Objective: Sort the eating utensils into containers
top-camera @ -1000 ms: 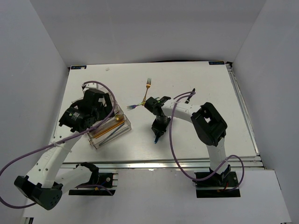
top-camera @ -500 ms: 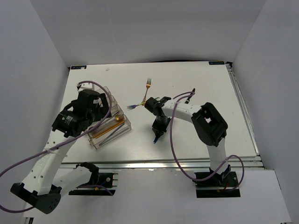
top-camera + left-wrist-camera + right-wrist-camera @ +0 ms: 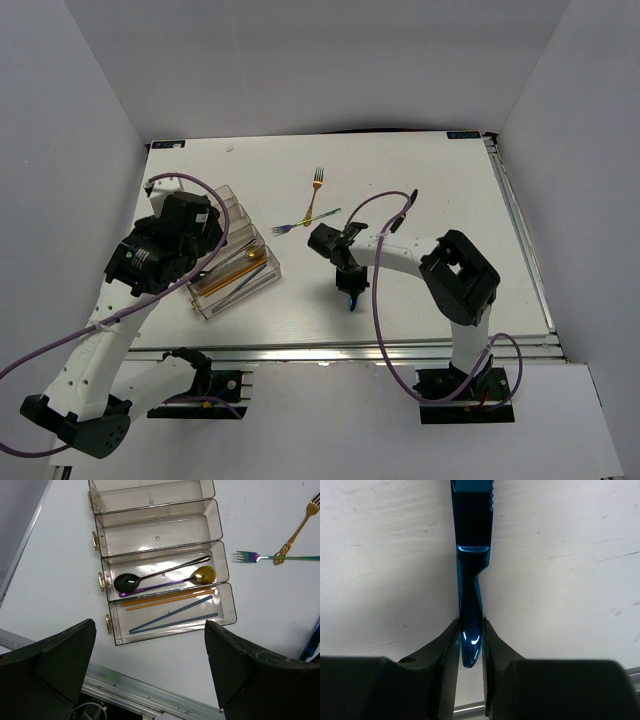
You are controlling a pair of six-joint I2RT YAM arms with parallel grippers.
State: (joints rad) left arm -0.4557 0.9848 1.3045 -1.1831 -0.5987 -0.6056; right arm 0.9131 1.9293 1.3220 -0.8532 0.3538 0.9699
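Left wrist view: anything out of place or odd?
Mostly tidy: the spoons share one compartment of the tray, the sticks the next. One oddity: beside the tray, the gold fork has its handle end lying across the handle of the iridescent fork, so the two overlap.

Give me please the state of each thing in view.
tray, two compartments filled, other visible ones empty
left tool, open, empty, above tray
right tool, shut on blue knife handle
black spoon and gold spoon, lying together in one compartment
gold sticks and blue sticks, lying in end compartment
gold fork and iridescent fork, outside tray, handles touching
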